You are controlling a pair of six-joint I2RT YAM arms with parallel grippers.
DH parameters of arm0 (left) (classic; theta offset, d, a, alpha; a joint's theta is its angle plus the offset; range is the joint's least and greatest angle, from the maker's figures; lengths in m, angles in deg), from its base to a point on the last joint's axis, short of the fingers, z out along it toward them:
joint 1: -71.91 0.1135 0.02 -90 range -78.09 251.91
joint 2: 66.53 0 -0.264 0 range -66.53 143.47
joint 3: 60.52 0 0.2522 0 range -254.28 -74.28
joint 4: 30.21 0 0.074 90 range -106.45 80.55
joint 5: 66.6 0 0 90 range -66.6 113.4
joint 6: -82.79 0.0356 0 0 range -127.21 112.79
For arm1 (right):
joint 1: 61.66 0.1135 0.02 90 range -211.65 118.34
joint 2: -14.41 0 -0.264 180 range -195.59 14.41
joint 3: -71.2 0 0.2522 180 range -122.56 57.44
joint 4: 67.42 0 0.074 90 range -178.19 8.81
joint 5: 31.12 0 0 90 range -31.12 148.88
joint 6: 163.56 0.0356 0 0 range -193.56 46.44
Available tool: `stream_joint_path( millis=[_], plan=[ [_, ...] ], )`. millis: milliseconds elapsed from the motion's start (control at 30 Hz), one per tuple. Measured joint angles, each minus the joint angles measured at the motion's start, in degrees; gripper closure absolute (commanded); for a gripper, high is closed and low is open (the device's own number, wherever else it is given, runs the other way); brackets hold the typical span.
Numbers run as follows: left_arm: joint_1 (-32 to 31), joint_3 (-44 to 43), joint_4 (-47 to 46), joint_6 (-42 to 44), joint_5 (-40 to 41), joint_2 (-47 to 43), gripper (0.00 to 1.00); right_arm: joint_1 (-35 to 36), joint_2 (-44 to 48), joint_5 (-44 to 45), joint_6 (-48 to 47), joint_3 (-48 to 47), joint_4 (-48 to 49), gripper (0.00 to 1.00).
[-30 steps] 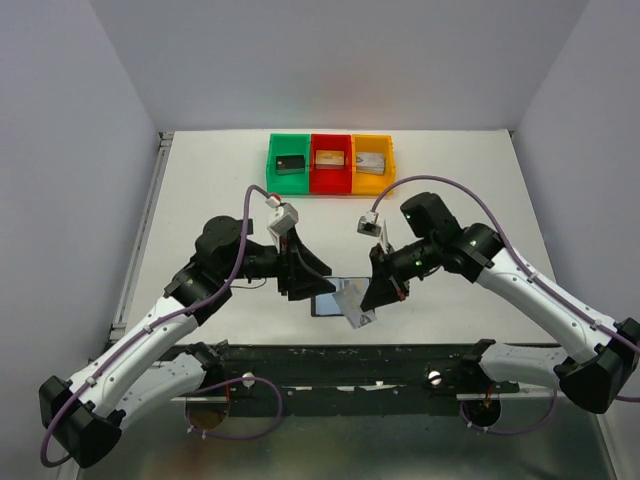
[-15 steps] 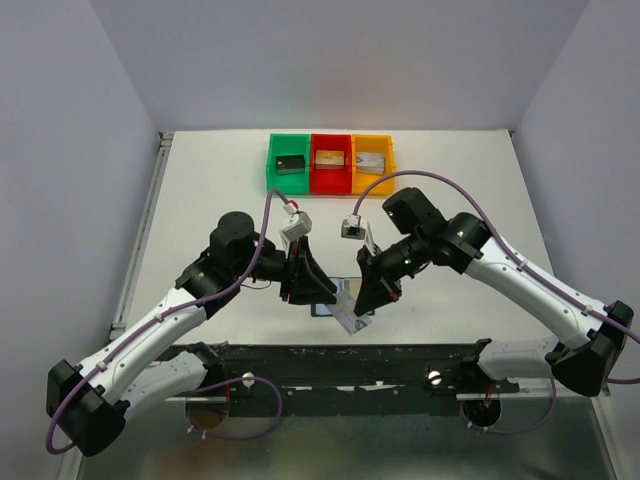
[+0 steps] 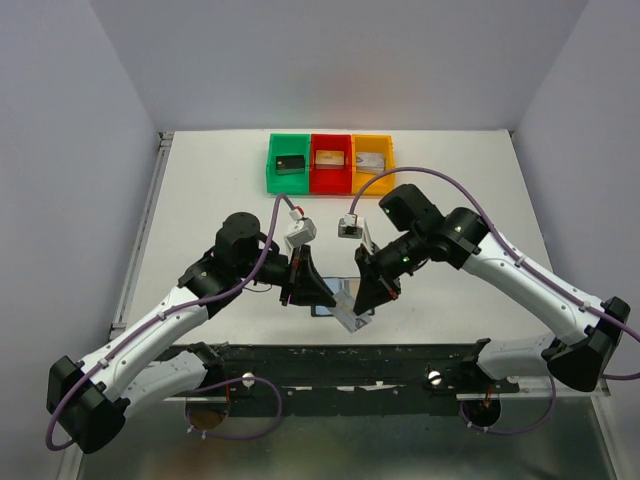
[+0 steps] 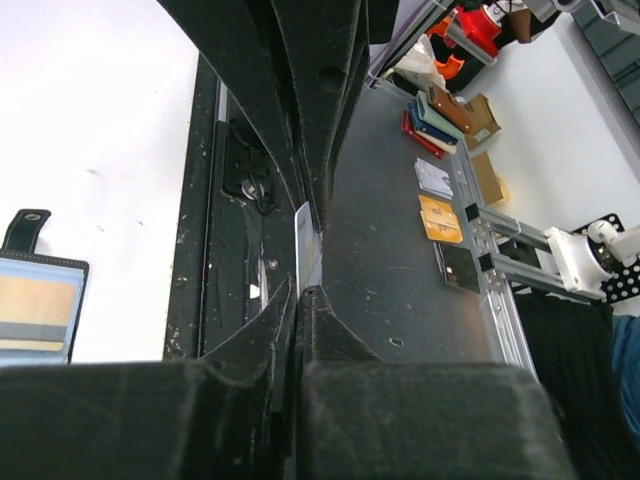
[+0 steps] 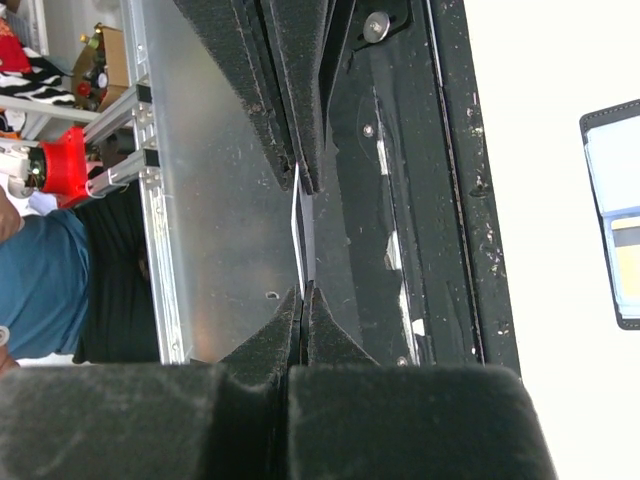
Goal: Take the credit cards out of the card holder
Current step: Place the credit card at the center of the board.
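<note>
A silver-grey credit card (image 4: 306, 250) is clamped at opposite ends by the clenched left gripper (image 4: 300, 300) and right gripper (image 5: 302, 298), held over the open card holder (image 4: 35, 300), which is laid on the counter (image 3: 200, 180).

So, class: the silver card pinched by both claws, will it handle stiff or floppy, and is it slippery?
Probably stiff: the silver card shows only a slight bow in the right wrist view. Likely light, being very thin. Possibly slippery: its face looks glossy.

Left fingers (image 4: 250, 100) and right fingers (image 5: 240, 80) point toward each other, pinched closed.
</note>
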Motion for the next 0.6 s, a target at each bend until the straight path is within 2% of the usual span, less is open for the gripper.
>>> stream_joint_path(
  millis=[100,233,300,367,467,600],
  plan=[
    [-0.09,0.0,0.02,0.24,-0.17,-0.02,1.0,0.15,-0.2,0.39,-0.37,-0.35,-0.39,0.98],
    [-0.26,0.0,0.09,0.35,-0.24,-0.02,1.0,0.35,-0.28,0.66,-0.52,-0.39,-0.76,0.53],
    [-0.33,0.39,-0.5,0.2,-0.31,-0.28,1.0,0.35,-0.24,1.05,-0.26,-0.39,-0.74,0.42],
    [-0.28,1.25,-0.79,0.15,-0.17,-1.05,1.0,0.37,0.17,3.21,0.96,-0.39,-0.37,0.36],
    [1.68,3.5,-2.16,-0.98,0.52,-3.02,1.0,0.24,2.25,10.49,4.11,-0.39,0.85,0.36],
    [11.19,7.39,-5.22,-6.01,5.11,-5.57,1.0,-0.33,7.32,24.39,8.63,-0.5,2.05,0.36]
  ],
)
